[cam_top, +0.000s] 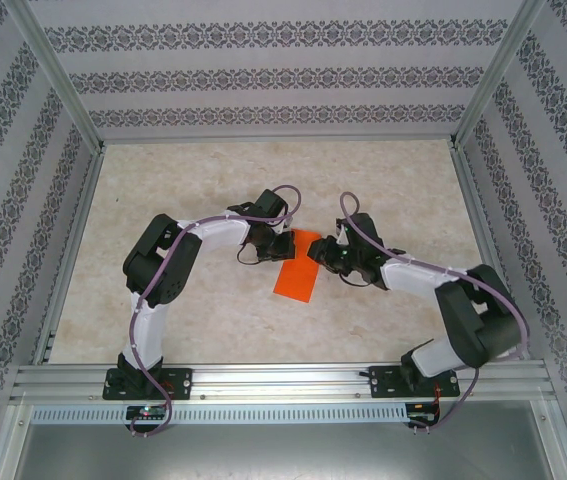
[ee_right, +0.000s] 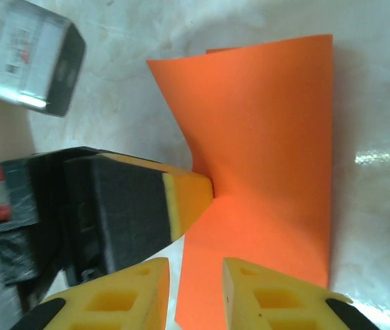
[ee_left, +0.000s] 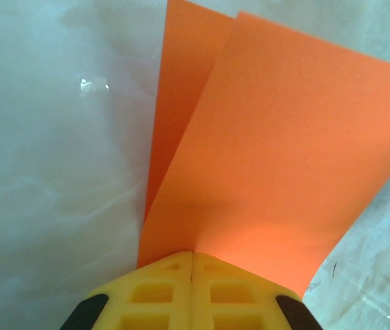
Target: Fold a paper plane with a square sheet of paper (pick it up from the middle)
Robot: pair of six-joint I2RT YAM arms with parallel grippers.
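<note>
The paper lies on the middle of the table, doubled over into an orange rectangle with its two layers slightly splayed. The left gripper meets it at the far left. Its fingers are pressed together, pinching the sheet's edge, which lifts there. The right gripper sits at the paper's right side with its fingers spread and a gap between them. It may be brushing the sheet, but I cannot tell.
</note>
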